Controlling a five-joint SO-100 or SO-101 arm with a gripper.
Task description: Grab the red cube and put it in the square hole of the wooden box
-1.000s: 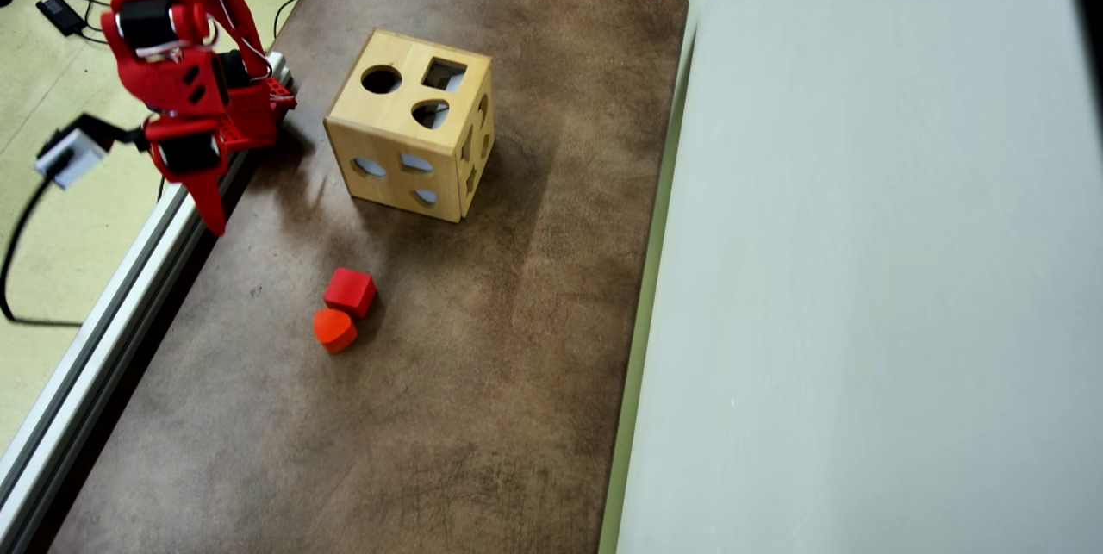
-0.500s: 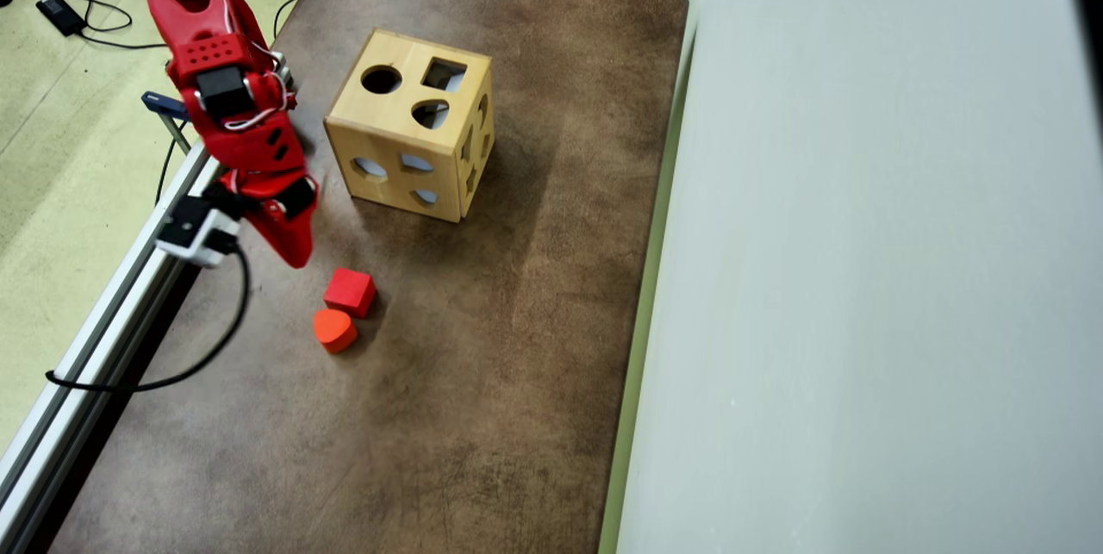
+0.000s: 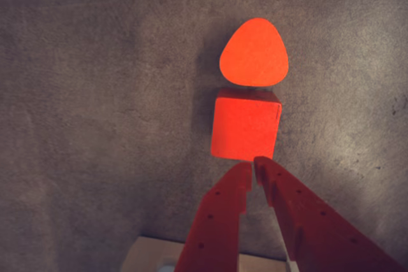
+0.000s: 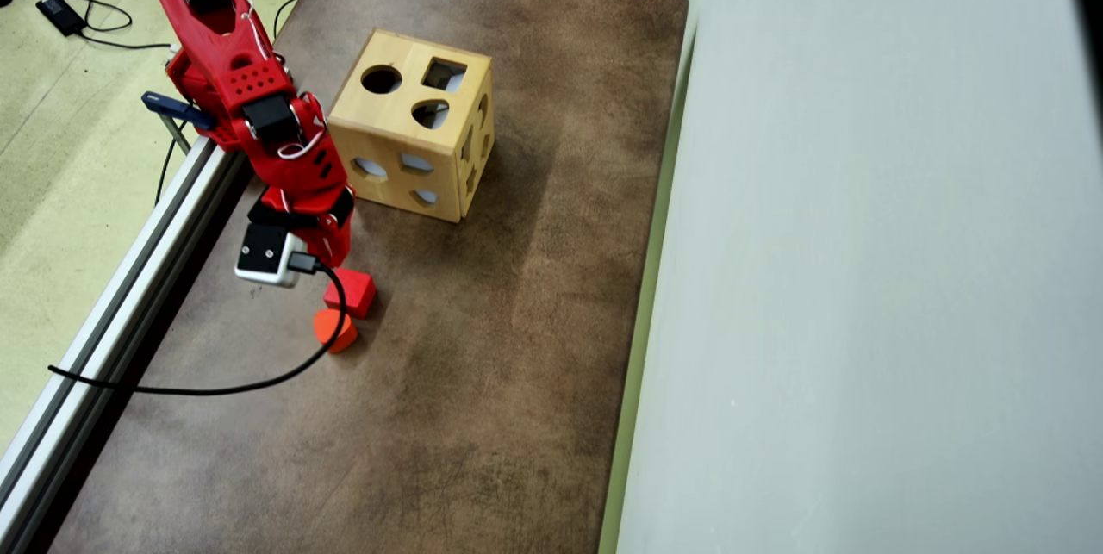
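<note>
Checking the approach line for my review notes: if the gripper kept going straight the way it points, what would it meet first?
Most likely the red cube: the gripper, nearly shut, points at its near face. The rounded red-orange block lies just beyond it. Height above the cube is unclear.

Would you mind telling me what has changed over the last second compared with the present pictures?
The red arm swung from the table's left edge in the overhead view toward the blocks; its gripper, nearly shut, now hovers beside the small red cube. Nothing was grasped. The cube, the rounded orange-red block and the pale wooden box stayed put.
</note>
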